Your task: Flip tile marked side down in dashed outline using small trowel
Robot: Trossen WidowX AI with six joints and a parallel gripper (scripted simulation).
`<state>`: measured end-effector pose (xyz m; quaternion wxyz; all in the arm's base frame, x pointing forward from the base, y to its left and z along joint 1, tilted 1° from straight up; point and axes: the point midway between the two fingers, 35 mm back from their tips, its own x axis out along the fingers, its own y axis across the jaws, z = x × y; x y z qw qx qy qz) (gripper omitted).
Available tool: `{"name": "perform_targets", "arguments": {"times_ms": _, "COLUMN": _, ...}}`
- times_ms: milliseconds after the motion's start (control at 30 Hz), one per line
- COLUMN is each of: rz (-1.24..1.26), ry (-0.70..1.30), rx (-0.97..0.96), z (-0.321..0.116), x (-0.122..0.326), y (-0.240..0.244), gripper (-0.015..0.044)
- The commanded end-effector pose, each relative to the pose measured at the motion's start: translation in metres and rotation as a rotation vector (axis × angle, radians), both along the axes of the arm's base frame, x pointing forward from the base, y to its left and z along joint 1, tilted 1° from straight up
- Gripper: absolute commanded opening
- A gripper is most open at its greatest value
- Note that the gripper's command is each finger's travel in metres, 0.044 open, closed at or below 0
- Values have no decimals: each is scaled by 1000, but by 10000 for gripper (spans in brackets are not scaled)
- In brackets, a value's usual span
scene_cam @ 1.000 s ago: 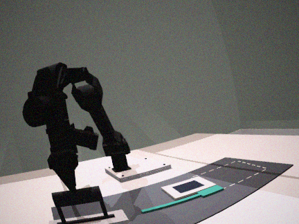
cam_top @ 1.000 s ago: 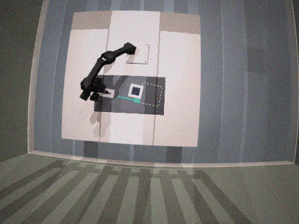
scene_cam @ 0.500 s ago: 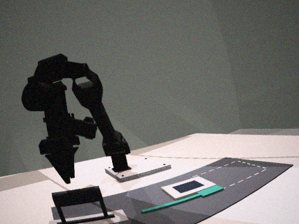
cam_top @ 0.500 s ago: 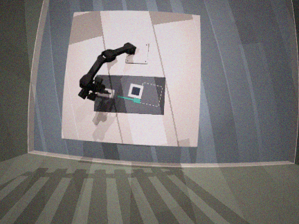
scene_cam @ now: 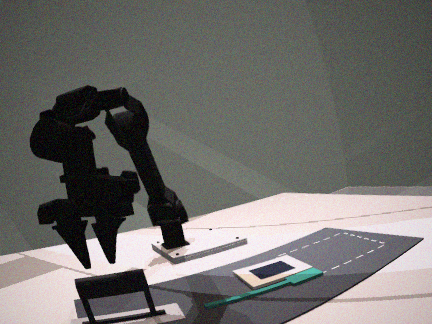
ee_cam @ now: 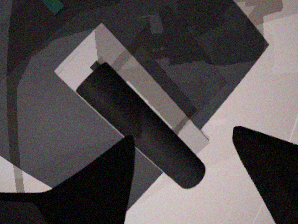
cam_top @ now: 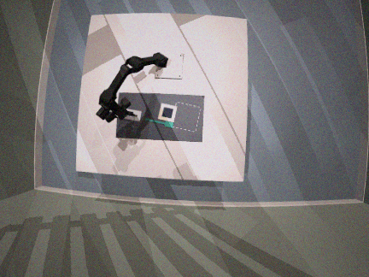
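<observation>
- From the top, the tile [cam_top: 163, 107] [scene_cam: 246, 278] is seen on the dark mat [cam_top: 188, 136] [scene_cam: 350, 282] [ee_cam: 35, 125], picture-right of the black-handled tool [cam_top: 138, 115] [scene_cam: 110, 284] [ee_cam: 140, 125], marked side up. The dashed outline [cam_top: 186, 130] [scene_cam: 363, 254], shown whole only here, is placed farther from that tool than the tile; the tile lies essentially outside it, at its near edge.
- Also in this view, the green piece [cam_top: 169, 124] [scene_cam: 306, 275] [ee_cam: 54, 5] is seen between the tool and the outline, its wider end beside the tile. Which of the two is the trowel cannot be told.
- In the exterior view, what is hidden from the top is made plain: the tool's handle is carried on two legs over a pale plate. The gripper [cam_top: 131, 114] [scene_cam: 101, 265] [ee_cam: 184, 137] is held above that handle, its fingers parted fairly wide and pointed down, with nothing gripped.
- In the wrist view, the handle is shown lying slantwise over the pale plate, its lower end framed between the spread fingertips. Only a scrap of the green piece is caught, beyond the tool's far end.
</observation>
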<state>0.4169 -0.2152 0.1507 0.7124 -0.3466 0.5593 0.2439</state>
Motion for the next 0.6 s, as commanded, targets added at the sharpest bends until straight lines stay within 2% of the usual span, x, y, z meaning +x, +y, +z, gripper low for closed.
{"name": "perform_targets", "arguments": {"times_ms": 0, "rz": -114, "ry": -48, "rx": 28, "z": 3, "x": 1, "y": -2, "gripper": 300}}
{"name": "perform_targets", "arguments": {"times_ms": 567, "rz": -639, "ry": -213, "rx": 220, "z": -5, "x": -2, "y": -7, "gripper": 300}}
